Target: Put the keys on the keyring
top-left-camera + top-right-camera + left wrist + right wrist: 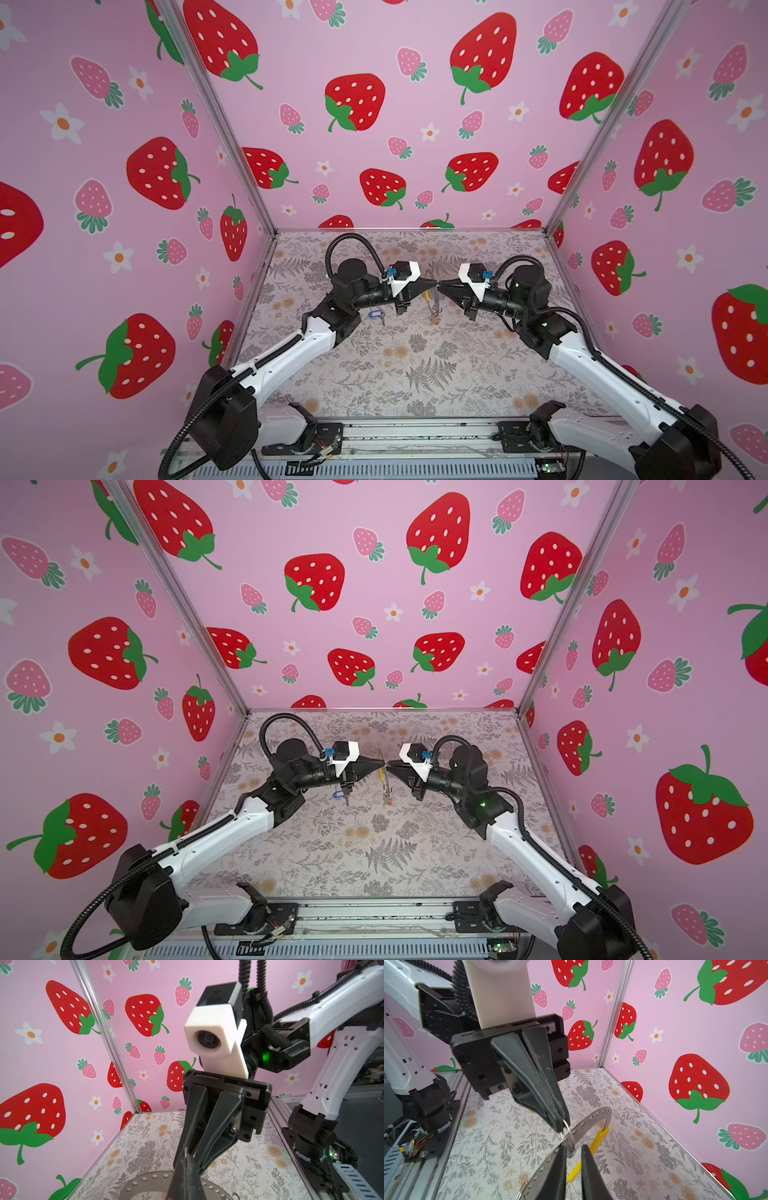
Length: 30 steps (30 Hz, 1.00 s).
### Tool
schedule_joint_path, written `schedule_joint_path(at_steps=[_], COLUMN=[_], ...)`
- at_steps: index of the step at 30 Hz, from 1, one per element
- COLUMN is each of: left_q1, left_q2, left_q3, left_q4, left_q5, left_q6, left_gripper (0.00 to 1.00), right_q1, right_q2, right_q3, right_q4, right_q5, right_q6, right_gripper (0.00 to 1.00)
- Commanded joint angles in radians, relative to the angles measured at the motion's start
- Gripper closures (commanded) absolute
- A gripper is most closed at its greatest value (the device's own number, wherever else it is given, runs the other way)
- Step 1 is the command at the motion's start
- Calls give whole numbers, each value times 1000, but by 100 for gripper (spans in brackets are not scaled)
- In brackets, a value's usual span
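My two grippers meet tip to tip above the table in both top views, the left gripper [434, 284] and the right gripper [441, 285]. The keyring [593, 1119], a flat grey studded hoop with a yellow section [593, 1147], stands on edge in the air between them. The left gripper [560, 1127] is shut on a thin wire ring [569, 1138] that crosses the hoop's band. A key with a red tag [435, 319] dangles below it. The right gripper [574, 1147] is closed to a narrow gap at the band. The blue-tagged key [376, 314] lies on the table under the left wrist.
The floral table [415, 365] is shut in by pink strawberry walls with aluminium corner posts [257, 199]. Both arm bases sit on a metal rail [415, 432] along the front edge.
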Motion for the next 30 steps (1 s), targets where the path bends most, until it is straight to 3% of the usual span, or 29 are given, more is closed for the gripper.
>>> schedule_joint_path(at_steps=[1, 19, 30], left_q1=[5, 4, 5], left_q2=[-7, -32, -40], left_q3=[11, 2, 5], left_q4=[11, -23, -15], left_q5=[32, 28, 38], left_q6=[16, 62, 58], left_gripper=[100, 100, 100], right_q1=[-6, -7, -7], right_q2=[-25, -6, 19], right_q3=[-19, -12, 0], right_q4=[52, 70, 38], right_q5=[-17, -133, -104], right_q6=[20, 49, 43], right_gripper=[83, 80, 81])
